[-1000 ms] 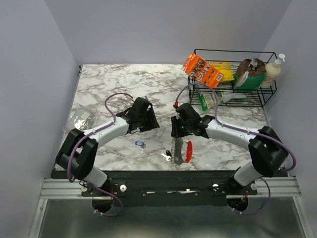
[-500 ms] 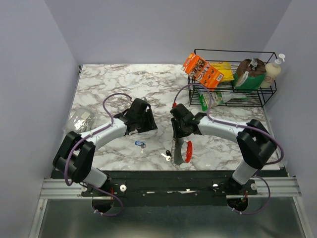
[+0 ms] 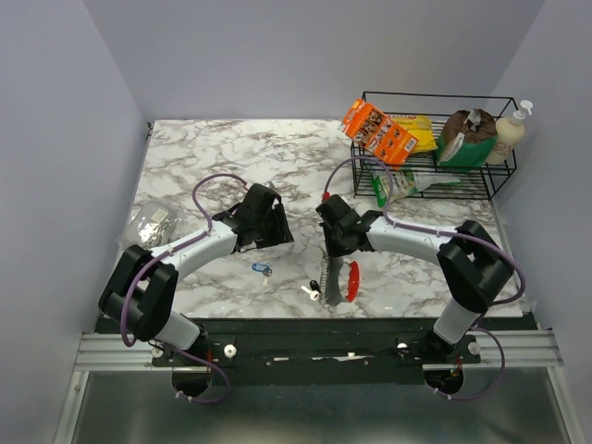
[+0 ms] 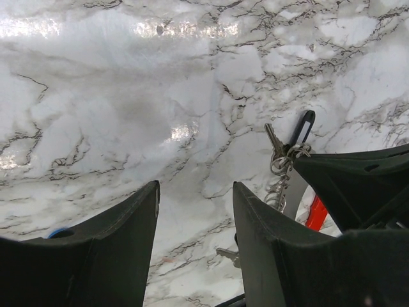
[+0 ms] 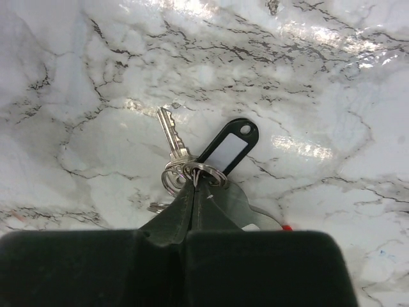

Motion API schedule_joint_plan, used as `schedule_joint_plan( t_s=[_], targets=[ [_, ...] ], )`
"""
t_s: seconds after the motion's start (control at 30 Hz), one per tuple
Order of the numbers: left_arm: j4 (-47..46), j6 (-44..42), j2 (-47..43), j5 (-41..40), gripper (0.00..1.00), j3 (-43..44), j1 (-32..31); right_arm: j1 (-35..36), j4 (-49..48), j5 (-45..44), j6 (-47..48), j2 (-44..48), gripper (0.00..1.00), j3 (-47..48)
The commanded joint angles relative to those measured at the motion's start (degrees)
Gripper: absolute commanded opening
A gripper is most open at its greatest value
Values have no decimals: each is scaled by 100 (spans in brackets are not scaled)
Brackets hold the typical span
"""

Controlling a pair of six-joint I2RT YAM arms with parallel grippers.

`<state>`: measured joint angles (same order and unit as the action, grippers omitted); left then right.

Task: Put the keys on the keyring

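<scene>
The keyring [image 3: 331, 276] is a grey chain-like strip with a red curved piece [image 3: 352, 280], lying near the table's front edge. My right gripper [image 5: 195, 185] is shut on one of its split rings [image 5: 206, 171], which carries a silver key [image 5: 169, 131] and a black tag [image 5: 229, 148]. A blue-headed key [image 3: 261, 269] lies apart to the left, and a small key [image 3: 310, 291] lies beside the strip. My left gripper [image 4: 195, 187] hovers open over bare marble, left of the chain [image 4: 279, 185]. A loose key [image 4: 223, 254] shows by its right finger.
A black wire basket [image 3: 499, 171] at the back right holds snack packs and bags, with a pump bottle [image 3: 511, 129] in it. A crumpled clear lump [image 3: 153, 222] sits at the left edge. Walls close in on three sides.
My right gripper has closed onto the split ring and shifted slightly left. The left arm edged a little and stayed open.
</scene>
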<state>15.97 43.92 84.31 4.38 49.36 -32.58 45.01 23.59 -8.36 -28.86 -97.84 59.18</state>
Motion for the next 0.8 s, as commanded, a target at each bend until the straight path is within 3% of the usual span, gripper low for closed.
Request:
schedule_joint_plan(
  t_s=[0.0,0.17,0.37,0.77],
  targets=[
    [73,-208,-108,-113,58,29,32,34,-127,-473,214,467,0,-108],
    [73,-551,-389,-122,58,38,41,25,-372,-456,566,968,0,-327],
    [-154,-1034,-960,115,58,-6,41,34,-838,193,1224,1768,1,-705],
    [-1770,-1571,-2147,1828,55,-673,32,16,-1489,1968,2692,3086,0,-1462]
  ],
)
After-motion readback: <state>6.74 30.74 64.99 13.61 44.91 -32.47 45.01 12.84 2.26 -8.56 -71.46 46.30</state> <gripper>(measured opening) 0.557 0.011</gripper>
